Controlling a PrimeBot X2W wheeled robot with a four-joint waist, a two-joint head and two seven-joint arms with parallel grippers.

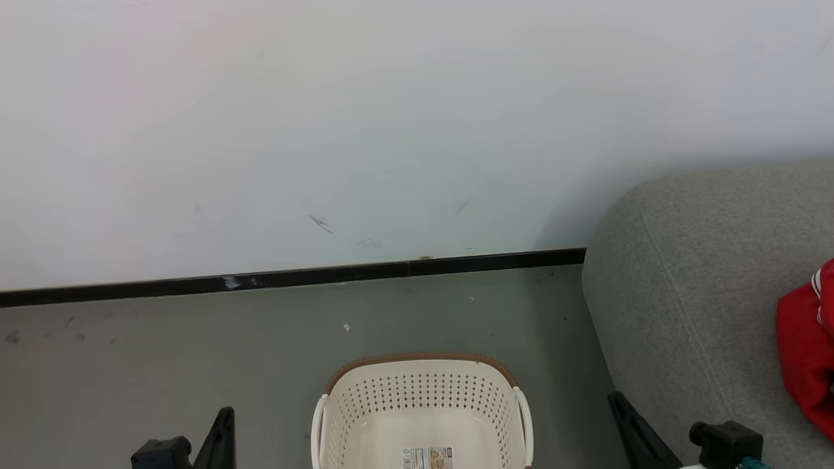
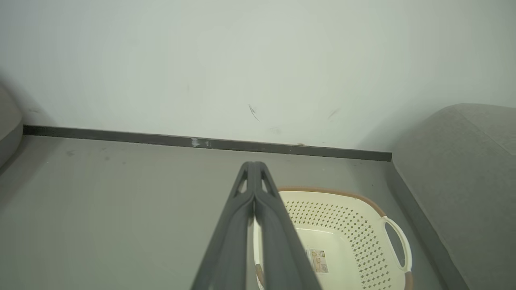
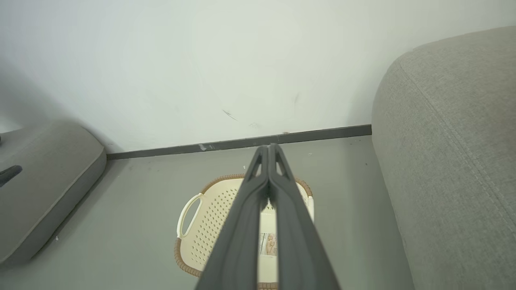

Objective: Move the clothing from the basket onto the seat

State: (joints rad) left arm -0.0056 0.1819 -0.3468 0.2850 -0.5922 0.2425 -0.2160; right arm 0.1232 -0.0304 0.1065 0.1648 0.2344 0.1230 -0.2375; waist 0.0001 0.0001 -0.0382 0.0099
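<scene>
A: Basket (image 1: 423, 361) stands on the floor (image 1: 195, 365), just under the wall (image 1: 326, 130). What shows of its bottom is bare. Clothing (image 1: 805, 352), red with a white stripe, lies on the seat (image 1: 684, 293), well right of the basket.
B: Jaws?
A: Left gripper (image 2: 254, 166) and right gripper (image 3: 271, 147) both have their jaws pressed together with nothing between, one to each side of the basket.
B: Risks?
A: The fingers (image 3: 250, 225) hide part of the basket's bottom, so a piece there could be missed. The red piece runs past the head view's edge. If it overhangs the seat, it may slide off.
B: Writing?
A: Label sticker (image 1: 427, 457) on the basket's bottom. Print too small to read, no brand legible.
</scene>
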